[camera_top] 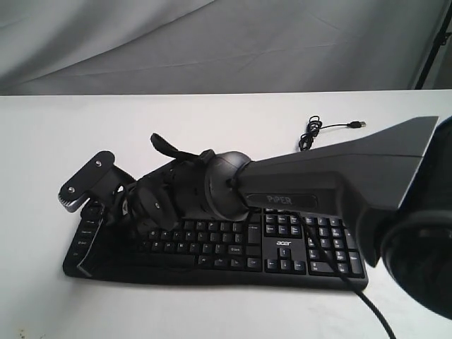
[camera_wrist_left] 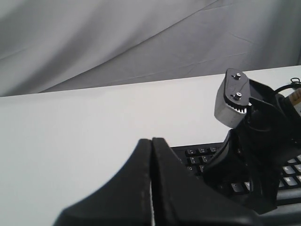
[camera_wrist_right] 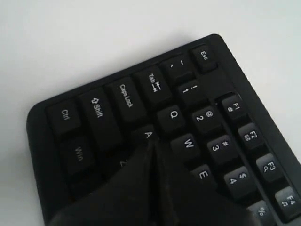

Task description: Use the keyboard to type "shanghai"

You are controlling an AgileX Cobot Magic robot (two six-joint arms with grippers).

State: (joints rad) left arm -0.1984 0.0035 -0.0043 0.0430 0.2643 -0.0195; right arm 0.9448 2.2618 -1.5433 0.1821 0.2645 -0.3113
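The black keyboard (camera_top: 282,244) with white legends lies on the white table (camera_top: 212,127). My right arm reaches across it to its left end. My right gripper (camera_wrist_right: 153,143) is shut and empty, its tip down at the A key (camera_wrist_right: 148,135), just beside Q (camera_wrist_right: 173,114) and W (camera_wrist_right: 188,142). In the exterior view that gripper (camera_top: 106,220) is mostly hidden under its wrist. My left gripper (camera_wrist_left: 151,141) is shut on nothing and is held up well short of the keyboard, pointing nearly level. I cannot make it out in the exterior view.
The right arm's wrist camera (camera_wrist_left: 233,99) sits well ahead and to the right of my left gripper, above the keyboard's left end. The thin USB cable (camera_top: 314,131) lies coiled on the table behind the number pad. Grey cloth (camera_top: 212,42) hangs behind the table.
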